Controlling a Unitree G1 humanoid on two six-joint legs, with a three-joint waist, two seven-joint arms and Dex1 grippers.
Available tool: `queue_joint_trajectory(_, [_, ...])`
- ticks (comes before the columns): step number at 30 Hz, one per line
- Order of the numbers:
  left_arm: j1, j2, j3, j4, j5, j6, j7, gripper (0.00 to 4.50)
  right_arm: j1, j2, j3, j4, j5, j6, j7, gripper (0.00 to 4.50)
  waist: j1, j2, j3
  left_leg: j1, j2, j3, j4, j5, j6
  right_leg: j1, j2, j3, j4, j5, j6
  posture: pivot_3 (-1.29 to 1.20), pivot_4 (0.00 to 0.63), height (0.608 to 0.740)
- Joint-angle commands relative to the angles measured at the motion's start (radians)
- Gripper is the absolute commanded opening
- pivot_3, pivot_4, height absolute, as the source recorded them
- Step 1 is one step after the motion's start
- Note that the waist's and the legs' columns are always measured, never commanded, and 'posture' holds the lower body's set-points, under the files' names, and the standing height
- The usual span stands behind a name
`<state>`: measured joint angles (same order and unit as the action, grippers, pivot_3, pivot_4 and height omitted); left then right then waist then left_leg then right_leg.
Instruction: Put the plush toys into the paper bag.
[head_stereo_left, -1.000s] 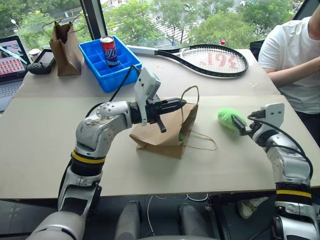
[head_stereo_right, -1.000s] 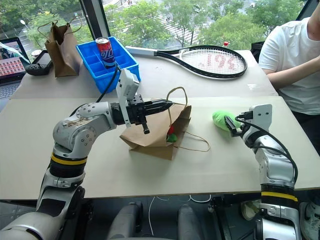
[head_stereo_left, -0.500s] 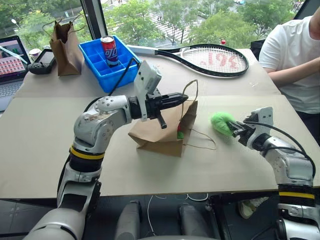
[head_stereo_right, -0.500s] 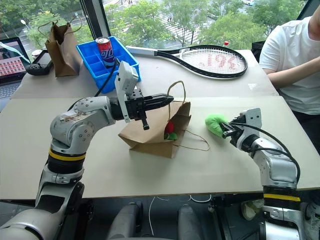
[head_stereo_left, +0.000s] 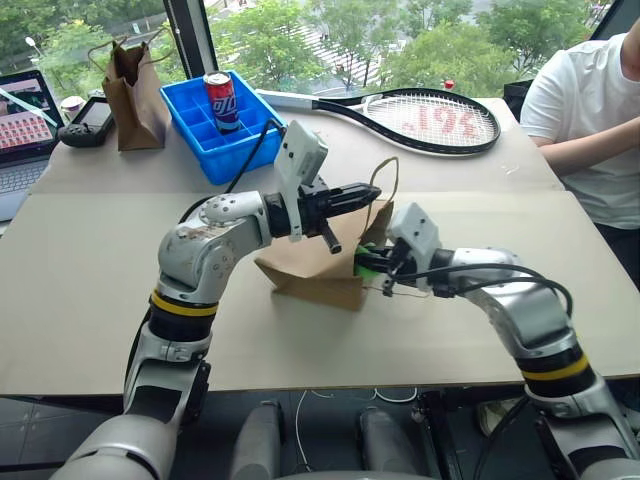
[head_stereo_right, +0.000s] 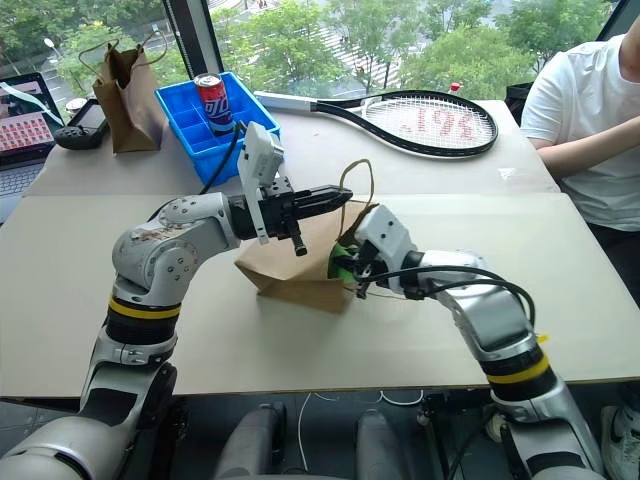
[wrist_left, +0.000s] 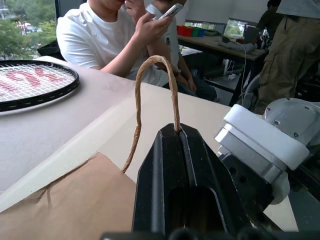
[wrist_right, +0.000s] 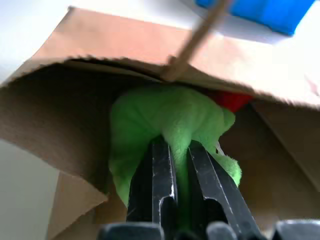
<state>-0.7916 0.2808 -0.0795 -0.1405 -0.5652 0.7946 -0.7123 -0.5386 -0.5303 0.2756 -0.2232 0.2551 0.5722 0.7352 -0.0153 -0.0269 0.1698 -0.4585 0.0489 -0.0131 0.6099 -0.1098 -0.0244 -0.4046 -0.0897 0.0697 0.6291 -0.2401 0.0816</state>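
Observation:
The paper bag (head_stereo_left: 318, 268) lies on its side mid-table, its mouth facing right. My left gripper (head_stereo_left: 372, 189) is shut on the bag's upper twine handle (wrist_left: 150, 90) and holds that side of the mouth lifted. At the mouth, my right gripper (head_stereo_left: 374, 264) is shut on the green plush toy (wrist_right: 170, 120), which sits partly inside the opening. Behind it, deeper in the bag, a bit of the red plush toy (wrist_right: 231, 100) shows. The lower handle (head_stereo_left: 418, 292) trails on the table.
At the back stand a blue tray (head_stereo_left: 215, 135) with a drink can (head_stereo_left: 217, 100), a tennis racket (head_stereo_left: 425, 115) and a darker brown bag (head_stereo_left: 130, 85). A laptop (head_stereo_left: 25, 125) is far left. A person in a white shirt (head_stereo_left: 590, 110) sits at the right edge.
My right gripper shut on the green plush toy and carried it left across the table to the bag's mouth. The left gripper kept its hold on the handle.

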Motion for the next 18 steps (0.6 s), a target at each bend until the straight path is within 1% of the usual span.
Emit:
queue_joint_trajectory(1, [-0.009,-0.005,-0.007,-0.029,0.001,0.023,0.033,0.0,-0.01,0.047,0.081,0.06,-0.095,-0.169,0.011,0.04,0.002,0.0,0.0,0.0,0.0,0.0,0.0,0.0,0.0,0.0,0.0,0.0,0.0,0.0,0.0,0.0,0.15,0.74])
queue_joint_trajectory(5, [0.01,-0.005,-0.002,-0.039,0.005,0.034,0.057,0.0,0.017,0.157,0.056,0.136,-0.085,-0.247,-0.031,0.04,0.001,0.0,0.0,0.0,0.0,0.0,-0.001,0.0,0.0,-0.001,0.0,0.0,0.0,0.0,-0.001,0.0,0.15,0.74])
queue_joint_trajectory(8, [0.015,-0.001,0.011,-0.047,0.001,0.038,0.065,0.0,0.044,0.218,0.006,0.2,-0.067,-0.284,-0.074,0.04,0.0,0.0,0.0,0.0,0.0,0.0,-0.001,0.0,0.0,-0.001,0.0,0.0,0.001,0.001,-0.001,0.0,0.15,0.74])
queue_joint_trajectory(9, [0.016,0.003,0.013,-0.049,0.0,0.039,0.066,0.0,0.054,0.233,-0.008,0.216,-0.059,-0.295,-0.078,0.44,0.001,0.0,0.0,0.0,0.0,-0.001,-0.001,0.0,0.0,0.0,0.001,0.0,0.001,0.001,-0.001,0.0,0.15,0.74])
queue_joint_trajectory(10, [0.019,0.007,0.014,-0.052,-0.002,0.04,0.065,0.0,0.066,0.245,-0.019,0.23,-0.056,-0.306,-0.081,0.7,0.002,0.0,0.0,0.0,0.0,-0.001,0.0,0.0,-0.001,0.0,0.0,0.0,0.001,0.001,-0.001,0.0,0.15,0.74])
queue_joint_trajectory(12, [0.023,0.014,0.015,-0.054,-0.003,0.04,0.065,0.0,0.081,0.253,-0.023,0.249,-0.064,-0.332,-0.075,1.32,0.001,0.0,0.0,0.0,0.0,-0.001,0.0,0.0,-0.001,0.0,0.0,0.0,0.001,0.001,-0.001,0.0,0.15,0.74])
queue_joint_trajectory(13, [0.024,0.017,0.015,-0.054,-0.002,0.04,0.065,0.0,0.087,0.258,-0.028,0.254,-0.064,-0.34,-0.074,1.73,0.001,0.0,0.0,0.0,0.0,-0.001,0.0,0.0,-0.001,0.0,0.0,0.0,0.001,0.001,-0.001,0.0,0.15,0.74])
queue_joint_trajectory(14, [0.026,0.021,0.015,-0.055,-0.002,0.04,0.064,0.0,0.094,0.262,-0.033,0.256,-0.064,-0.346,-0.074,1.99,0.0,0.0,0.0,0.0,0.0,-0.001,0.0,0.0,-0.001,0.0,0.0,0.0,0.001,0.001,-0.001,0.0,0.15,0.74])
queue_joint_trajectory(18, [0.033,0.039,0.015,-0.061,-0.004,0.043,0.053,0.0,0.132,0.231,-0.037,0.253,-0.093,-0.387,-0.059,3.36,-0.001,0.0,0.0,0.0,0.0,-0.001,-0.001,0.0,-0.001,0.0,0.001,0.0,0.001,0.001,-0.001,0.0,0.15,0.74])
